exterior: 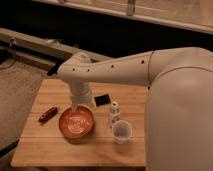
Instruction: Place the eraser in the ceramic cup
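Reaching for the eraser (102,100), I judge: it lies flat just right of the gripper (76,106), which hangs over the bowl's (76,125) far rim (open or closed, cannot tell). Shift right, descend squarely, and avoid the bottle (114,112). The cup (121,132) stands nearer.

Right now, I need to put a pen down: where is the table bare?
Bare wood: the near strip of the table, in front of the orange bowl and left of the ceramic cup; the far-left corner beyond the dark red stick. Crowded: gripper above the bowl's far rim, eraser, white bottle and cup bunched.
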`<state>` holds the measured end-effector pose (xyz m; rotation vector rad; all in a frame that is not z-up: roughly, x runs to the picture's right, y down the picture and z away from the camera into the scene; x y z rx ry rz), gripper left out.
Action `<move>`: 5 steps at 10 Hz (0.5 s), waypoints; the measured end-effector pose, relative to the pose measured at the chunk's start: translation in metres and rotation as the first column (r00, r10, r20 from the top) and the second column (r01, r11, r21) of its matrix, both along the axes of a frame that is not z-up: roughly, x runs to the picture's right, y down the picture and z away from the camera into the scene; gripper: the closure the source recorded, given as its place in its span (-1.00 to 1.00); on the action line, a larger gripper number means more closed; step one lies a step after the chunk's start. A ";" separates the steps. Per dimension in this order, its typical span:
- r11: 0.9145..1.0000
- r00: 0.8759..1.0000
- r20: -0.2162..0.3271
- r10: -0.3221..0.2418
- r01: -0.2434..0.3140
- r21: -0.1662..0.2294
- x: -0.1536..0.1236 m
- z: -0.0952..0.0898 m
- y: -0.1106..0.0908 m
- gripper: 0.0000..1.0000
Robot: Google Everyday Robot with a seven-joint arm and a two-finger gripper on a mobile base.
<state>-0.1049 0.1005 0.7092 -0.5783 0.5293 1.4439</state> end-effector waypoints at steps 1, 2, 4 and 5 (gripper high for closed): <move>1.000 1.000 -0.015 -0.002 0.002 0.001 0.002 0.009 -0.004 -0.30; 1.000 1.000 -0.028 -0.004 0.004 0.003 0.004 0.022 -0.011 -0.30; 1.000 0.998 -0.059 -0.007 0.007 0.004 0.018 0.062 -0.034 -0.30; 1.000 0.998 -0.069 -0.006 0.006 0.005 0.022 0.078 -0.042 -0.30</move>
